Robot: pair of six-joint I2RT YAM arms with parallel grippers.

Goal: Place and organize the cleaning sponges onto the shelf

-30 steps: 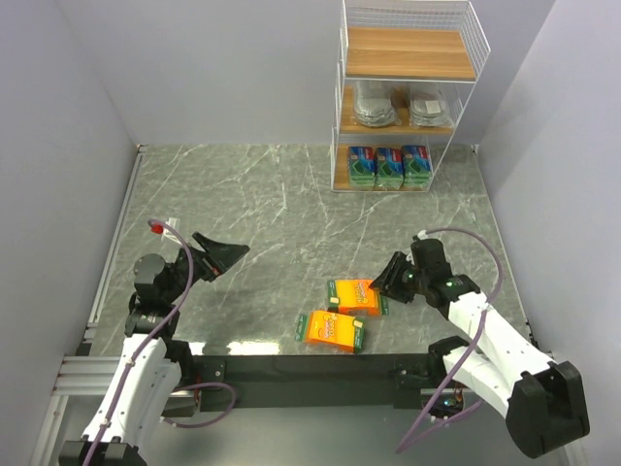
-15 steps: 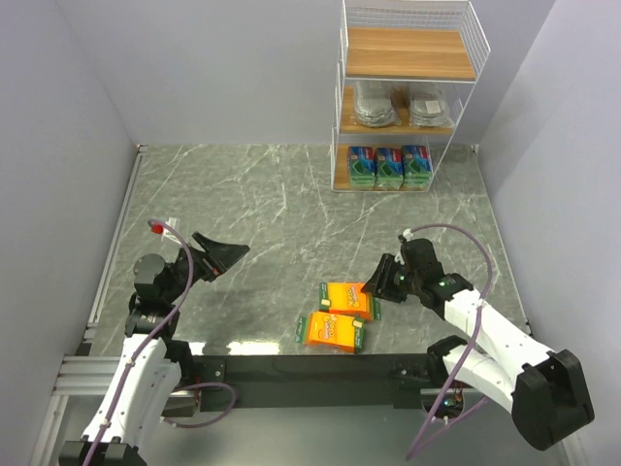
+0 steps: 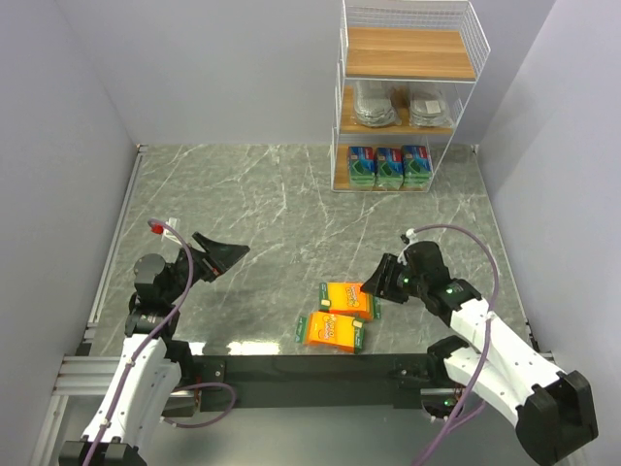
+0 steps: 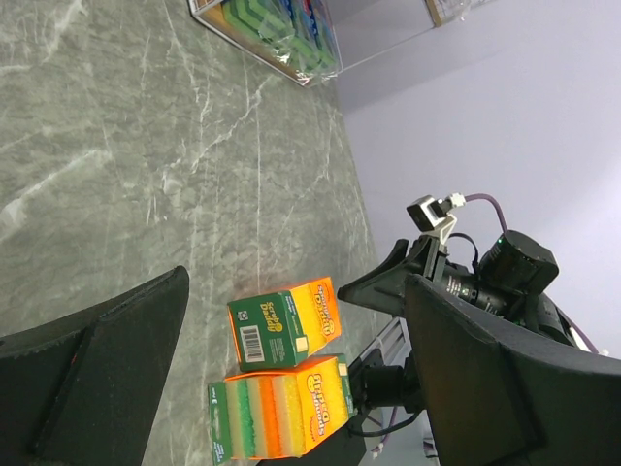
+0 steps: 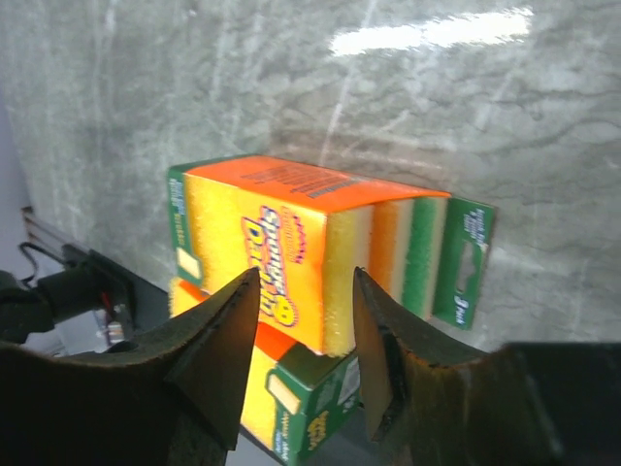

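Observation:
Two orange sponge packs lie near the table's front edge: one (image 3: 351, 299) farther back and one (image 3: 332, 331) nearer. My right gripper (image 3: 379, 282) is open, its tips at the right end of the farther pack (image 5: 291, 238). In the right wrist view (image 5: 306, 286) that pack fills the gap ahead of the tips, and the nearer pack (image 5: 306, 403) lies below it. My left gripper (image 3: 221, 256) is open and empty, held above the table to the left. Both packs (image 4: 283, 320) (image 4: 279, 419) show in its view. The shelf (image 3: 408, 53) stands at the back. It holds three blue-and-green packs (image 3: 388, 167) on its bottom tier and two silvery packs (image 3: 400, 105) on its middle tier.
The shelf's top wooden board (image 3: 409, 50) is bare. Grey walls close in the marble table (image 3: 272, 204) on the left, back and right. A black rail (image 3: 291, 369) runs along the front edge just below the nearer orange pack.
My right gripper has moved left up to the farther orange pack, and that pack has shifted slightly left. The left arm has not moved.

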